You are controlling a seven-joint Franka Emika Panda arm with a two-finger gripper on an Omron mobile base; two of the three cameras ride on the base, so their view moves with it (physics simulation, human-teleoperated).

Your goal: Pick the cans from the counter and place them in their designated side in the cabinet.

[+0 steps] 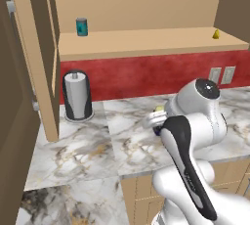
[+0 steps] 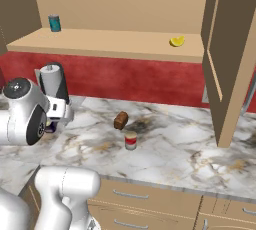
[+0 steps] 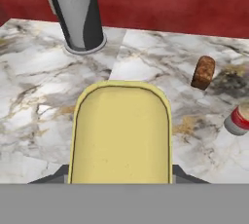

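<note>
While pincer [image 3: 121, 177] grips blue can [image 3: 121, 130] | cabinet [image 2: 115, 44] holds teal can [image 2: 54, 23] (upright)

A grey-and-black cylindrical paper towel holder [image 1: 77, 96] stood upright at ten o'clock in the left base view, before a red backsplash wall [image 1: 146, 75]. A small teal cylinder [image 1: 81, 26] stood at eleven o'clock, up above the holder. A small yellow wedge, perhaps a lemon [image 2: 176, 40], lay at one o'clock in the right base view. A small brown block [image 2: 120, 120] lay near centre there. Two pale wall outlets [image 1: 220, 75] sat at three o'clock on the backsplash.
</note>
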